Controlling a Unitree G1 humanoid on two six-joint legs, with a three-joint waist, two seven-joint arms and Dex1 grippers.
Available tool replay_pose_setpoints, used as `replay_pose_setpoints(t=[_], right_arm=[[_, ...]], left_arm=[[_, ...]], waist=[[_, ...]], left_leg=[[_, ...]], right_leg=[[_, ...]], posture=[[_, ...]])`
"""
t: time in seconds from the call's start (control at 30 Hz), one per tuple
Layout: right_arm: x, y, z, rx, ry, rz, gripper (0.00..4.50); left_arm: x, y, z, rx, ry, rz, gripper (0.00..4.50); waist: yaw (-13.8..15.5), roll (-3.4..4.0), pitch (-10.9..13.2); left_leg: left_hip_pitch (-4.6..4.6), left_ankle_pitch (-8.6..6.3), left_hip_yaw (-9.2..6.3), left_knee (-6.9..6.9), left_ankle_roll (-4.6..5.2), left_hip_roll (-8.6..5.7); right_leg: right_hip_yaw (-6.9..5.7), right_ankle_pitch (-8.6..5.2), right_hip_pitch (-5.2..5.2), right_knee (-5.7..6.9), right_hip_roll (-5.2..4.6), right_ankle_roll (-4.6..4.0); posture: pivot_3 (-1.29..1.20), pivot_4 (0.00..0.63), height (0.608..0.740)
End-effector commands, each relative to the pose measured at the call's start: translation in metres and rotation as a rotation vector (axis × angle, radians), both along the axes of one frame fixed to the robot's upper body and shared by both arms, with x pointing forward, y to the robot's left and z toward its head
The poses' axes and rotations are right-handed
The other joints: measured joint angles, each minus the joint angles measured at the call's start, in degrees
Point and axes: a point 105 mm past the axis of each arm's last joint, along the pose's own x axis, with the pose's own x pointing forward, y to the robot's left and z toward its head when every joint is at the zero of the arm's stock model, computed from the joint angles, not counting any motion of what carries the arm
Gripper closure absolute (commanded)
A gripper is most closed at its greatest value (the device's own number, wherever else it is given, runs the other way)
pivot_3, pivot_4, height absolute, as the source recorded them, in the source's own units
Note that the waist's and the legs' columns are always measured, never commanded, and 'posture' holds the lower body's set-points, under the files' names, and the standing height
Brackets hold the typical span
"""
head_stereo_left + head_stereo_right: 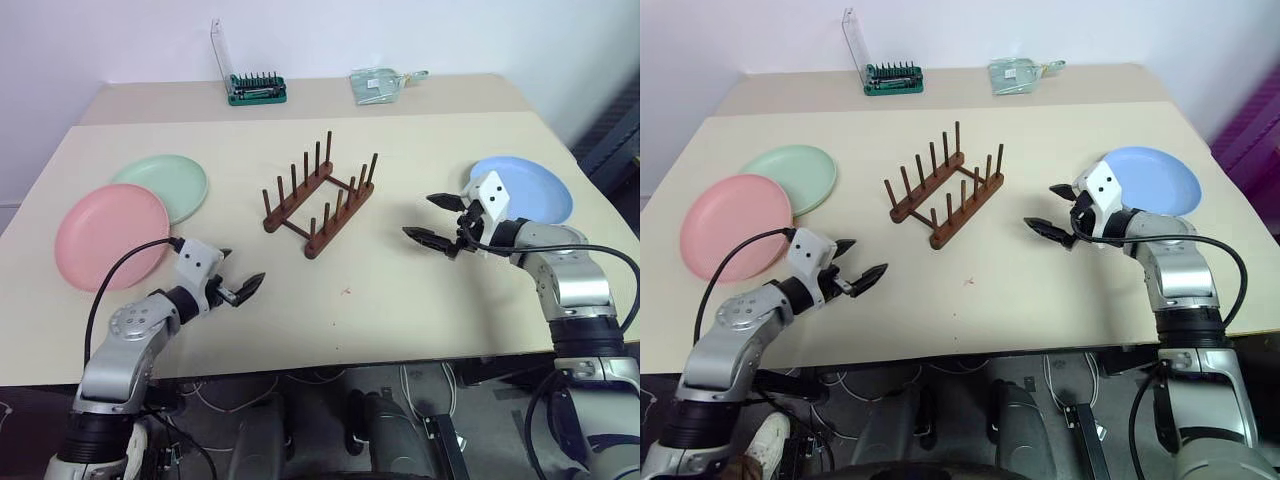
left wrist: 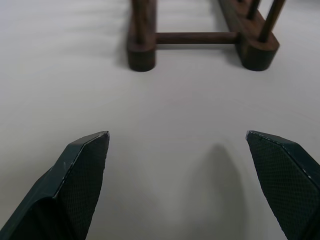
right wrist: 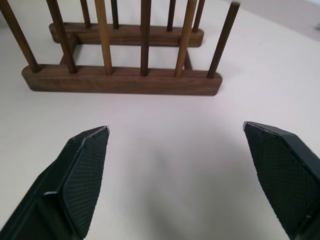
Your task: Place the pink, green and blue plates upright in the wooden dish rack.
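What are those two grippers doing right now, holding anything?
Left gripper: open, holding nothing, above the table.
Right gripper: open, holding nothing, beside the blue plate.

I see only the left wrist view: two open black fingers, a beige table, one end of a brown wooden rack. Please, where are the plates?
Observer: The round salmon pink plastic plate lies flat at the table's left edge, beside the left gripper.
Operator: And the green one?
Observer: The pale mint green plate lies behind the pink one, which overlaps its edge.
Operator: The blue plate?
Observer: The light blue plate lies flat on the right, behind the open right gripper.
Operator: Is the rack empty?
Observer: Yes, the dark wooden peg rack holds no plate.
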Motion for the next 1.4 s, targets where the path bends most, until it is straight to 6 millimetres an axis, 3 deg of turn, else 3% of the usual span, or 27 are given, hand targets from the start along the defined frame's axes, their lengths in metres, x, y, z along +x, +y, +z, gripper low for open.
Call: replay_pose_setpoints(t=[0.03, 0.17, 0.3, 0.47, 0.73, 0.87, 1.0, 1.03, 1.2, 1.4], right_arm=[[-0.001, -0.006, 0.015, -0.013, -0.073, -0.029, 0.04], [-0.003, -0.003, 0.014, -0.009, -0.077, -0.029, 0.04], [-0.003, 0.002, 0.015, 0.001, -0.088, -0.024, 0.04], [-0.003, 0.003, 0.017, 0.022, -0.110, -0.040, 0.04], [-0.009, 0.015, 0.006, 0.036, -0.087, -0.030, 0.04], [-0.014, 0.016, 0.008, 0.029, -0.086, -0.027, 0.00], [-0.017, 0.011, 0.008, 0.017, -0.084, -0.037, 0.00], [-0.017, 0.011, 0.007, 0.015, -0.084, -0.038, 0.00], [-0.022, 0.008, 0.005, -0.016, -0.070, -0.046, 0.00], [-0.050, -0.001, -0.010, -0.098, 0.015, 0.001, 0.00]], left_arm=[[0.003, -0.010, 0.007, 0.004, -0.031, -0.032, 0.00], [0.005, -0.020, 0.006, 0.005, -0.030, -0.062, 0.00], [0.012, -0.043, 0.004, 0.007, -0.021, -0.108, 0.00], [0.015, -0.070, -0.008, 0.022, 0.010, -0.150, 0.00], [0.038, -0.101, -0.034, 0.017, 0.054, -0.103, 0.00], [0.041, -0.113, -0.030, -0.017, 0.033, -0.147, 1.24], [0.039, -0.117, -0.032, -0.001, 0.022, -0.183, 3.40], [0.039, -0.116, -0.032, 0.000, 0.021, -0.185, 3.74], [0.034, -0.117, -0.020, -0.047, -0.007, -0.275, 3.75], [0.022, -0.123, -0.004, 0.017, -0.033, -0.596, 3.75]], waist=[[0.0, 0.00, 0.0], [0.0, 0.00, 0.0], [0.1, 0.00, 0.0], [0.0, -0.01, 0.0], [0.4, 0.11, -0.2], [0.3, 0.23, -0.2], [0.4, 0.26, -0.3], [0.3, 0.29, -0.3], [0.2, 0.30, -0.3], [0.6, 0.30, -0.3]], left_leg=[[0.00, 0.00, 0.00, 0.00, 0.00, 0.00], [-0.01, 0.00, 0.00, 0.00, 0.00, -0.01], [-0.01, 0.00, -0.01, 0.01, 0.00, -0.03], [-0.01, 0.01, 0.00, 0.01, 0.01, -0.06], [0.04, 0.01, -0.08, 0.12, 0.02, -0.10], [0.04, 0.01, -0.10, 0.12, 0.03, -0.10], [0.06, 0.01, -0.10, 0.12, 0.03, -0.10], [0.06, 0.01, -0.12, 0.12, 0.03, -0.10], [0.06, 0.01, -0.11, 0.11, 0.03, -0.10], [-0.01, -0.01, -0.12, 0.11, 0.04, -0.10]], right_leg=[[0.00, 0.05, 0.00, 0.00, 0.00, 0.09], [0.00, 0.05, 0.00, -0.01, 0.00, 0.10], [0.00, 0.06, 0.01, -0.01, 0.02, 0.12], [0.00, 0.07, 0.02, -0.01, 0.02, 0.14], [-0.01, 0.05, 0.21, -0.02, -0.01, 0.13], [-0.01, 0.05, 0.20, -0.01, -0.02, 0.14], [-0.01, 0.05, 0.22, -0.01, -0.02, 0.14], [-0.02, 0.05, 0.23, -0.01, -0.02, 0.14], [-0.02, 0.04, 0.19, -0.01, -0.01, 0.13], [-0.06, -0.07, 0.13, -0.05, -0.01, -0.03]], posture=[[0.00, 0.150, 0.730], [0.00, 0.150, 0.730], [0.00, 0.150, 0.730], [0.00, 0.150, 0.730], [0.00, 0.150, 0.730], [0.00, 0.150, 0.730], [0.00, 0.150, 0.730], [0.00, 0.150, 0.730], [0.00, 0.150, 0.730], [0.00, 0.150, 0.730]])
